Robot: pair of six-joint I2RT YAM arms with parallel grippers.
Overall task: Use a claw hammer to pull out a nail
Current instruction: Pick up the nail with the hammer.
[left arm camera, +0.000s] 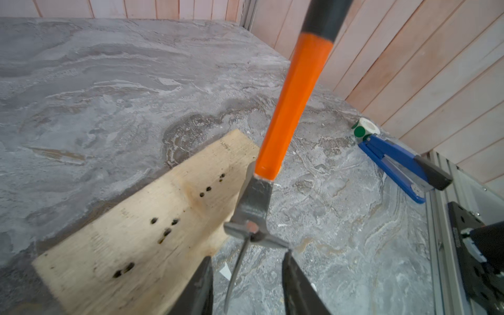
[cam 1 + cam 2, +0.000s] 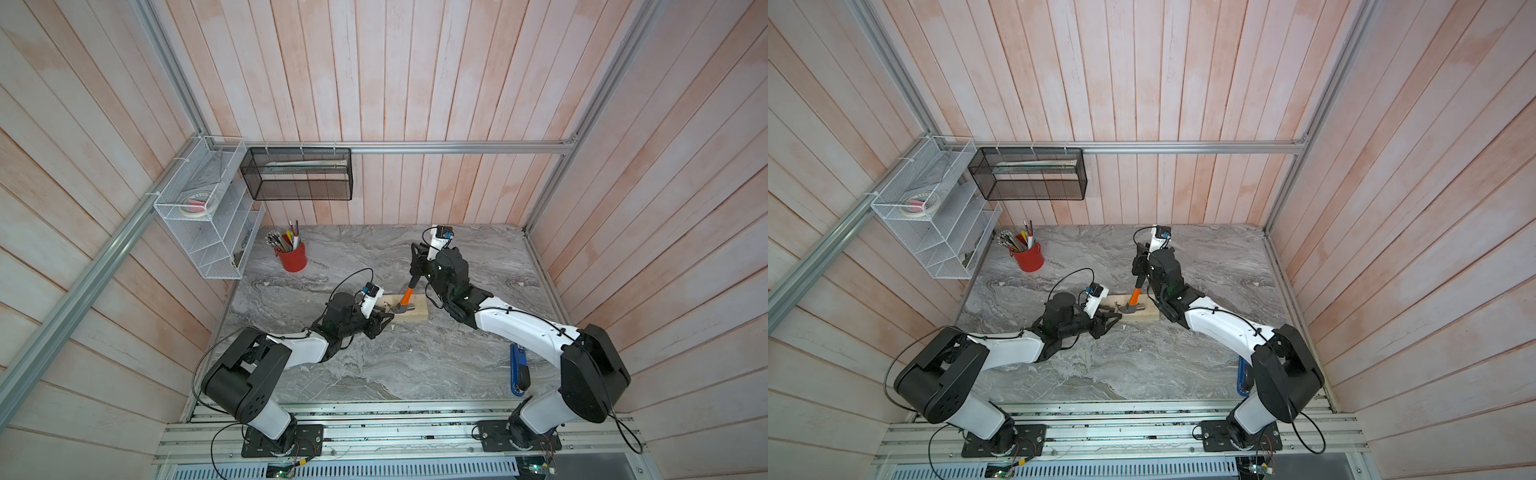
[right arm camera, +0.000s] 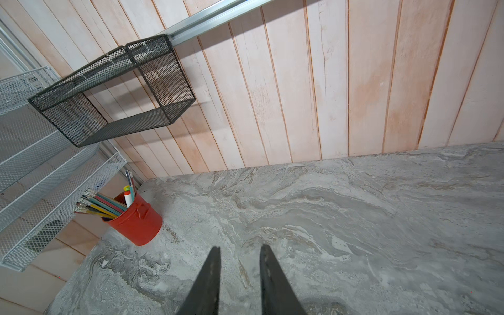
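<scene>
My right gripper (image 2: 415, 268) is shut on the black upper handle of the claw hammer (image 2: 406, 296); the grip itself is hidden in the right wrist view. The hammer (image 1: 289, 109) stands steeply, its steel head by the edge of the wooden block (image 1: 136, 245). A bent grey nail (image 1: 240, 267) hangs from the forked claw, free of the block. My left gripper (image 1: 247, 256) is open at the block's left end, its fingers on either side of the hanging nail and not touching it. The block (image 2: 415, 313) shows several dark nail holes.
A blue stapler (image 1: 401, 166) and a roll of green dot stickers (image 1: 364, 128) lie near the right wall. A red cup of pencils (image 2: 293, 257) stands at the back left, under a white wire shelf (image 2: 199, 216) and a black mesh basket (image 3: 109, 90).
</scene>
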